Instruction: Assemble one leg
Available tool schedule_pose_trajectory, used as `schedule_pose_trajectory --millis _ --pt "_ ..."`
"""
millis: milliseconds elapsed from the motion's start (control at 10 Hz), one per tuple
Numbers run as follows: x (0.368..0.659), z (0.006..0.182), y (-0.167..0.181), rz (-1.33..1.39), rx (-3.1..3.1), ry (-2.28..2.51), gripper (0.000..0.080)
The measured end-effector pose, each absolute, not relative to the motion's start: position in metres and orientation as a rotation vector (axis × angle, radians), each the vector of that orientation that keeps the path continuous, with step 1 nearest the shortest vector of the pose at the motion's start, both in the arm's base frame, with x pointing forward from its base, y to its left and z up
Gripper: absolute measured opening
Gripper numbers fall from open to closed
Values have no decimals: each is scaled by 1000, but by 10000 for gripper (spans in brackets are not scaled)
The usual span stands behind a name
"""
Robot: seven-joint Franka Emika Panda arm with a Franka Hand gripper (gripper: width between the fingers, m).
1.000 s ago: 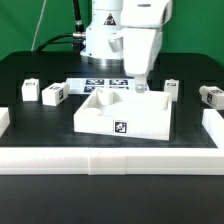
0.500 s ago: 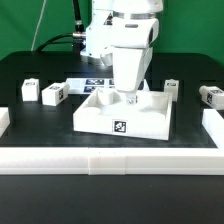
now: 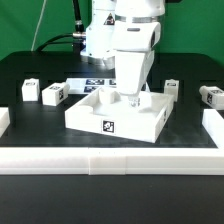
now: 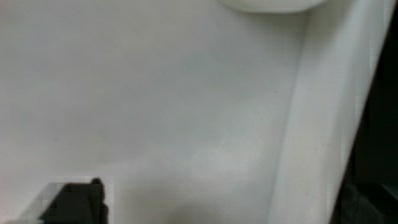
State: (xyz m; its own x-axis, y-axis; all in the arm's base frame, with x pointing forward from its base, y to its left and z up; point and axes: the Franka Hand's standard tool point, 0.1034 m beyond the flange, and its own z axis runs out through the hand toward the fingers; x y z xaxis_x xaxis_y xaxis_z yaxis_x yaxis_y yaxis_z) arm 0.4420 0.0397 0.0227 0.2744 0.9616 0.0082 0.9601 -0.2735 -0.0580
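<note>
The jaws stand wide, down inside the white tray [image 3: 90,118]; a leg [image 3: 52,94] sits apart on the counter [image 3: 40,70].

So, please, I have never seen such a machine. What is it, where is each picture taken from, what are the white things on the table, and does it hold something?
It is a robot arm with a two-finger pincer at its end. The exterior view comes from a camera standing away from the arm. The wrist view comes from a camera on the wrist, so close that it shows mostly white plastic and two dark fingers. On the black table lie a big white tray, small tagged legs on both sides of it, and a flat marker board behind it. The pincer is lowered into the tray, open, and seems to hold nothing.
</note>
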Motion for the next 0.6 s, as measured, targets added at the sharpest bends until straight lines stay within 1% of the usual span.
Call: schedule_pose_trajectory --millis 100,600 --pt "444 28 41 44 -2476 -1854 650" --pt "441 25 39 50 -2477 -1847 650"
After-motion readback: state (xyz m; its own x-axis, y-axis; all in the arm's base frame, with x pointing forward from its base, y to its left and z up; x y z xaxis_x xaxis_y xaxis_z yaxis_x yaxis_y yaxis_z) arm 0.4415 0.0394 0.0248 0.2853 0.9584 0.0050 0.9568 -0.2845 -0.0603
